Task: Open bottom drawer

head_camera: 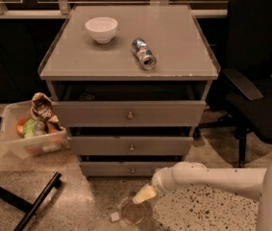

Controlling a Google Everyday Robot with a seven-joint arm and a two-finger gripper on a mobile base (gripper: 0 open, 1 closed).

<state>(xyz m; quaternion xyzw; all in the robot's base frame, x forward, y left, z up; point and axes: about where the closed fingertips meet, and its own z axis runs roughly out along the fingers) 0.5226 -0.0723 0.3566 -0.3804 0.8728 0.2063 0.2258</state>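
Observation:
The bottom drawer (pixel 126 169) is the lowest of three grey drawers in the cabinet, with a small round knob (pixel 132 170) at its centre. Its front stands slightly out from the cabinet, like the two drawers above it. My gripper (pixel 136 199) hangs at the end of the white arm, low over the floor, just below and a little right of the bottom drawer's knob. It does not touch the drawer.
A white bowl (pixel 101 29) and a lying can (pixel 143 53) sit on the cabinet top. A clear bin of snacks (pixel 32 131) stands on the floor at left. A black office chair (pixel 260 81) stands at right. A black stand leg (pixel 34 203) lies at lower left.

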